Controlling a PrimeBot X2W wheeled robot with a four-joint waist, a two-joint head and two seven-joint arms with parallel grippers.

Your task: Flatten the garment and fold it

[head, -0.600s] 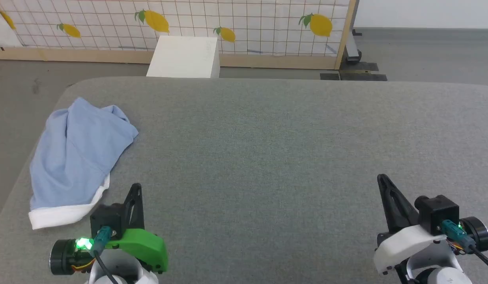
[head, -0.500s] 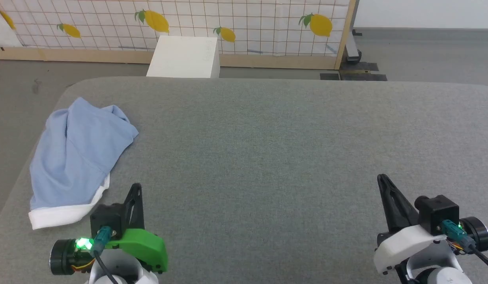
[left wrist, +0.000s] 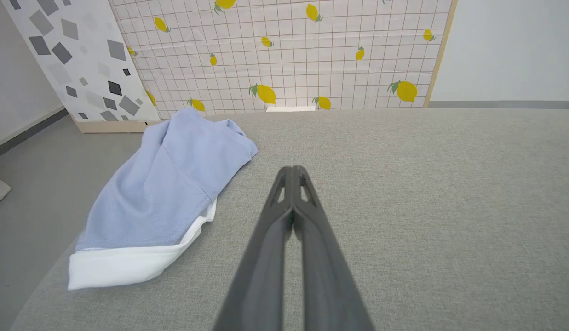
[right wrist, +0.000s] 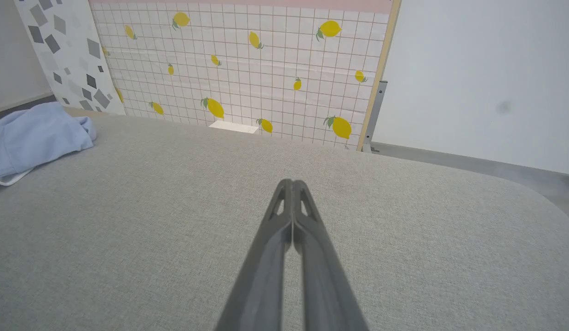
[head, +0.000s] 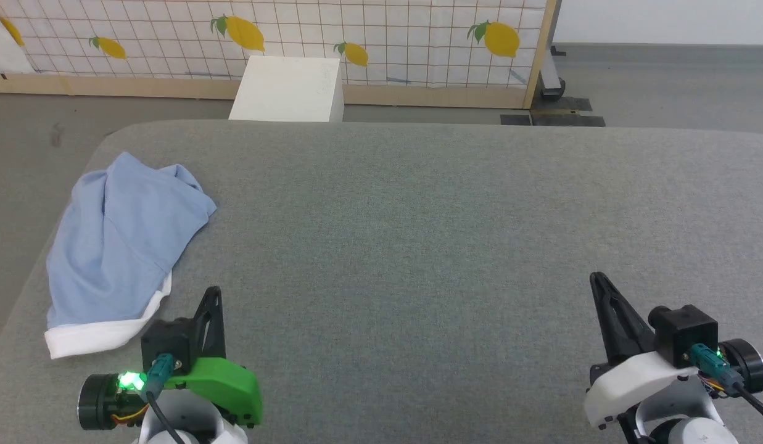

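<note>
Shirt [head: 119, 246]: light blue, bunched in a heap on the table's [head: 418, 234] left side, toward its far-left corner. White band [head: 103, 338] sits at the shirt end nearest the table's front edge.

Left claw [head: 213, 295]: over the table's near-left part, just beside the white band, not touching it. Fingers pressed together, nothing between them.

Right claw [head: 598, 282]: over the table's near-right part, well apart from the shirt. Fingers together too, empty.

Progress: looks like the very start. Shirt is crumpled, not spread, and no tidy fold is visible. Everything is left to do: open a claw, take hold of the cloth, pull it toward the table's middle, lay it flat with sleeves out, then fold. The middle of the table is bare grey cloth, so there is room for that.

Hard to make out:
- No sleeves, button or chest print can be picked out in the heap.
- Can't tell which side of the shirt faces up.
- White band may be collar or lining, can't say.
- Shirt reaches the table's left rim; whether any hangs over it is unclear.
- Both arms are cut off at the head view's bottom.

Past the table's far edge: white box [head: 288, 89] and lemon-print screen [head: 387, 37], top cropped.
</note>
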